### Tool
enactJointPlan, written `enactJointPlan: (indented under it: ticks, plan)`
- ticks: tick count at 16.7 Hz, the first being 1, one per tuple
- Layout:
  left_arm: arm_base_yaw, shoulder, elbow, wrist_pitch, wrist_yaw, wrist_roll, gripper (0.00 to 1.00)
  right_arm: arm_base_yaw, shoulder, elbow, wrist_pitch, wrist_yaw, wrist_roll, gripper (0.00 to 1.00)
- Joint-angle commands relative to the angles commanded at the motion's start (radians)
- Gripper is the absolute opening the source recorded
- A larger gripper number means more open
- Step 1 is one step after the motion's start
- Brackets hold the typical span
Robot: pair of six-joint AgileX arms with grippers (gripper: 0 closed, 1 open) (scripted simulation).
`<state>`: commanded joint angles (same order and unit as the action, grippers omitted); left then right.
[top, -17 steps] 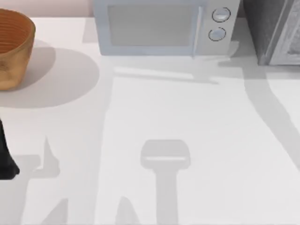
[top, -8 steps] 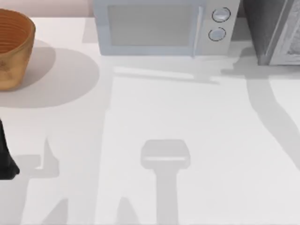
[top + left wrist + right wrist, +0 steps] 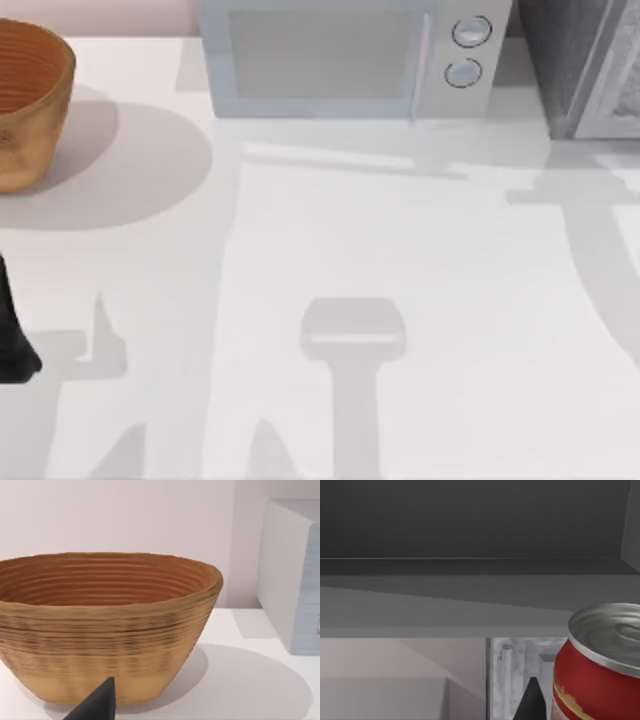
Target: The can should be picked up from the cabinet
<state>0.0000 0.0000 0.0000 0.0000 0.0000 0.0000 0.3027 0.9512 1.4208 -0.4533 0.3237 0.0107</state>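
Observation:
The can (image 3: 600, 665) is red with a silver lid and stands upright, close in the right wrist view, in front of a grey shelf of the cabinet (image 3: 470, 595). A dark tip of my right gripper (image 3: 532, 702) shows right beside the can; whether it holds the can cannot be told. The cabinet (image 3: 585, 70) stands at the table's far right corner in the top view, and the can is outside that view. My left arm (image 3: 12, 335) is parked at the left edge, and a dark tip of my left gripper (image 3: 97, 705) points toward a basket.
A woven brown basket (image 3: 30, 105) sits at the back left. A pale blue microwave (image 3: 350, 60) stands at the back middle, its door closed. The right arm casts a shadow (image 3: 590, 250) on the white table in front of the cabinet.
The right arm's shadow has slid from the microwave's corner toward the right and front of the table. The left arm, basket and microwave have not moved.

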Motion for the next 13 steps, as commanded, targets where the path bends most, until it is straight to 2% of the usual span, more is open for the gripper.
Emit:
enactJointPlan:
  ticks: [9, 13]
  plan:
    - [0.0, 0.0, 0.0, 0.0, 0.0, 0.0, 1.0, -0.19, -0.579, -0.956, 0.269, -0.198, -0.01, 0.0]
    - [0.0, 0.0, 0.0, 0.0, 0.0, 0.0, 1.0, -0.261, -0.809, -1.268, 0.38, -0.276, -0.011, 0.0]
